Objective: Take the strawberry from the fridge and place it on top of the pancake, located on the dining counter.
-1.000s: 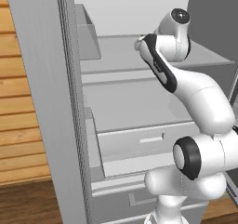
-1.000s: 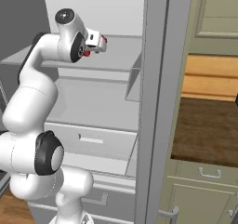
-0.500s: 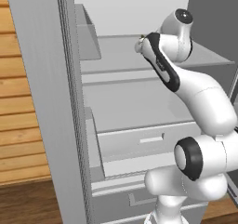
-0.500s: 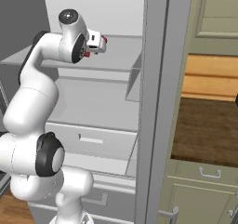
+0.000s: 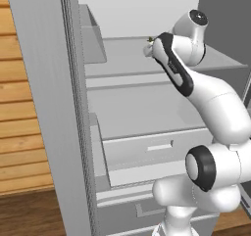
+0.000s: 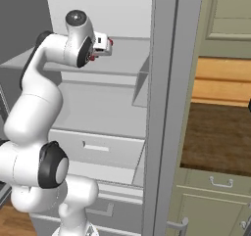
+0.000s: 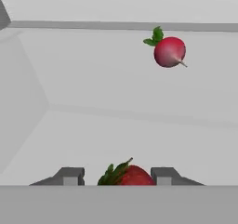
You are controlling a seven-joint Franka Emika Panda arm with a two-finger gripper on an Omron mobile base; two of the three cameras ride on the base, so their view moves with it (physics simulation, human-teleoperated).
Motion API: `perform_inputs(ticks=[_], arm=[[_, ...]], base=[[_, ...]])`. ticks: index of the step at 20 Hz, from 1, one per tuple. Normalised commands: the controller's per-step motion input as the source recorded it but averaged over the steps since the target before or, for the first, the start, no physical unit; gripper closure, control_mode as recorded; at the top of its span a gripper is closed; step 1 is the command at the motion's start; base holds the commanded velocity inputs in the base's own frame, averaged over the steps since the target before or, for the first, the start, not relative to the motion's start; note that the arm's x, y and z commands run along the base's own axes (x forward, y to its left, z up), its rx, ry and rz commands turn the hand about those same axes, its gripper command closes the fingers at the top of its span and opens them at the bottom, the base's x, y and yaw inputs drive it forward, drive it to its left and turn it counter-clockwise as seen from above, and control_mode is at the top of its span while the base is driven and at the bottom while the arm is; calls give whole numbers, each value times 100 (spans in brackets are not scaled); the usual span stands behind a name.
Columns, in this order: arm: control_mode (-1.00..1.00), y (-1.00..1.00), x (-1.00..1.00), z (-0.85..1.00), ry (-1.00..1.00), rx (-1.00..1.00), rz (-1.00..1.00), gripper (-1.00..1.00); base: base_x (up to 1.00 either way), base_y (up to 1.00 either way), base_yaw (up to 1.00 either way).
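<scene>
My arm reaches into the open fridge at its upper shelf. In the hand view the red strawberry, green leaves to its left, lies on the pale shelf between my two fingertips. My gripper stands open around it: the right tip is at the berry's side, and a small gap shows at the left one. The gripper sits just above the shelf, with a bit of red at its tip. At the right is the dark-brown dining counter. The pancake is out of view.
A red radish with green leaves lies farther back on the same shelf. The open fridge door stands between the arm and the counter; the other door is on the left. A drawer juts out below.
The arm has eased a little to the right along the upper shelf. Nothing else has moved.
</scene>
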Motion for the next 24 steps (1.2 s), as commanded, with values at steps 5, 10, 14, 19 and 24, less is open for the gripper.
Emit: perform_inputs(ticks=[5, 10, 14, 19, 24], arm=[[-100, 7, -26, -8, -19, 0, 2, 100], [-100, 19, -77, 4, -36, 0, -17, 100], [-100, -15, -97, 23, 16, 0, -25, 100], [-100, -31, -100, 7, 18, 2, -16, 100], [-100, -3, -100, -11, 23, 0, -3, 100]], base=[[0, 0, 0], [0, 0, 0], [0, 0, 0], [0, 0, 0], [0, 0, 0]])
